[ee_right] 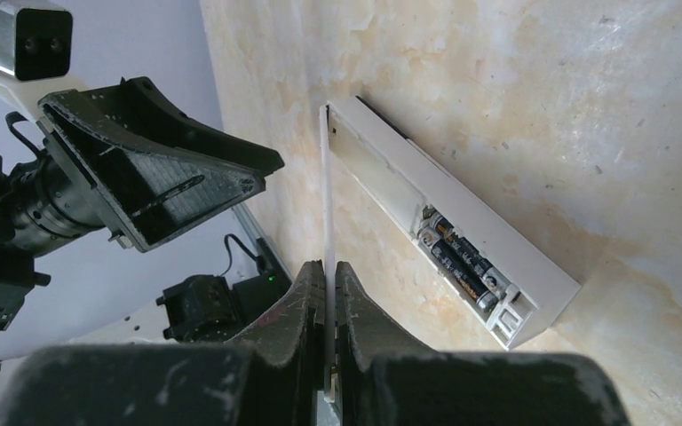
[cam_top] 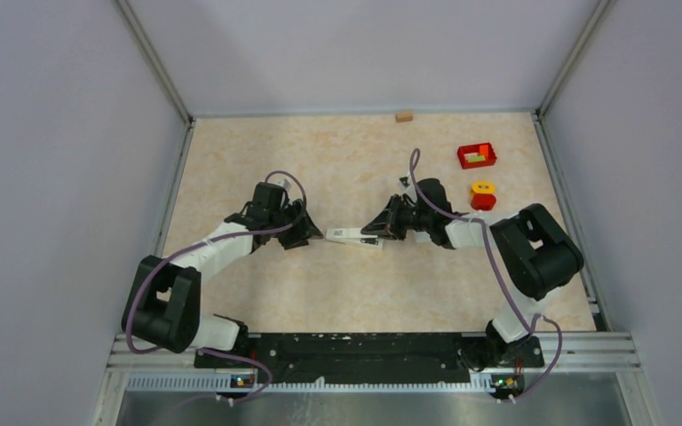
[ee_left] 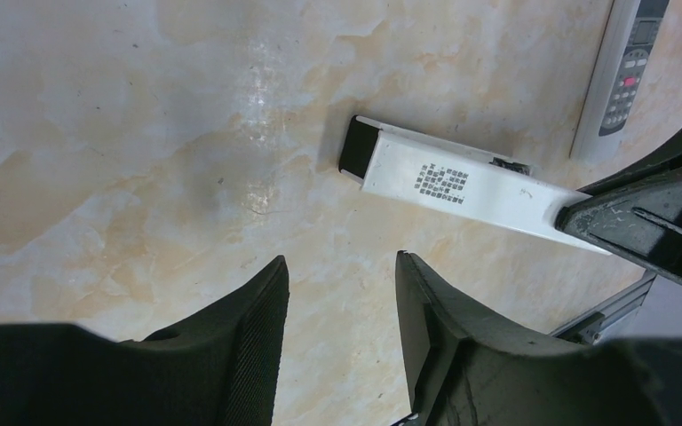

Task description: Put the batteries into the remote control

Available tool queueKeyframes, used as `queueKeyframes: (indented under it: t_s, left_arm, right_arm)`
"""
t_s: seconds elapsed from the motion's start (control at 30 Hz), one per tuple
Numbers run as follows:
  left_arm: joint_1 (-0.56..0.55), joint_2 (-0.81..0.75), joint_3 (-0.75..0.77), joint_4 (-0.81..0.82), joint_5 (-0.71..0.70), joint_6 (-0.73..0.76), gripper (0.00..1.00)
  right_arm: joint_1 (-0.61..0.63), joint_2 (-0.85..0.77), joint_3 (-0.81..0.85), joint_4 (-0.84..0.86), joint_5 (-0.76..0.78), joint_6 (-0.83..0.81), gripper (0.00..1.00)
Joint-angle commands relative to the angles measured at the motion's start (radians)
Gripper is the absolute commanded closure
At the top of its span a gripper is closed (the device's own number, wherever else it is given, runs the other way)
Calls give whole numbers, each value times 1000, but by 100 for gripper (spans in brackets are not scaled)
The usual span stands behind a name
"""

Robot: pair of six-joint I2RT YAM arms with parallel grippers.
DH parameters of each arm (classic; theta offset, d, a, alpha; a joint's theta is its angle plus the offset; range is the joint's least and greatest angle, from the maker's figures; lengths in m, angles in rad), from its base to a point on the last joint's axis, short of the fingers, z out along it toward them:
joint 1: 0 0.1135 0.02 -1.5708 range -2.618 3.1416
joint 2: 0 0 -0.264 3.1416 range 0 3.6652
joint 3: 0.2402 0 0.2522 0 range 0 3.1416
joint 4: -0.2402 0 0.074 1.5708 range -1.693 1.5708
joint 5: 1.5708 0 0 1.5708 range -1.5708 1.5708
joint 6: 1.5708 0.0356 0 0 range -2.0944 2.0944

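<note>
Top external view shows the beige marbled tabletop, with the left arm and right arm meeting mid-table. Right jaws are clamped tight on one end of a long white bar with a dotted label. Left jaws stand partly apart near its other end, holding nothing. A long white casing lies beside the bar. The white remote control with dark screen and grey buttons lies just beyond it. Two slim dark batteries sit side by side in the casing's open bay.
</note>
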Motion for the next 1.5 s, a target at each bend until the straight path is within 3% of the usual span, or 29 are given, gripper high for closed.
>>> queueKeyframes:
  t_s: [0.0,0.17,1.1,1.47]
  left_arm:
    - [2,1,0,42,14,-3,49]
    - [2,0,1,42,14,-3,49]
    - [2,17,10,40,18,-2,52]
    - [2,13,7,42,18,-4,51]
  right_arm:
    - [-15,-38,-36,159,-38,61,100]
    - [-16,-42,-57,256,-68,117,100]
    - [-25,-27,-40,12,64,6,100]
    - [-28,1,-63,70,73,78,100]
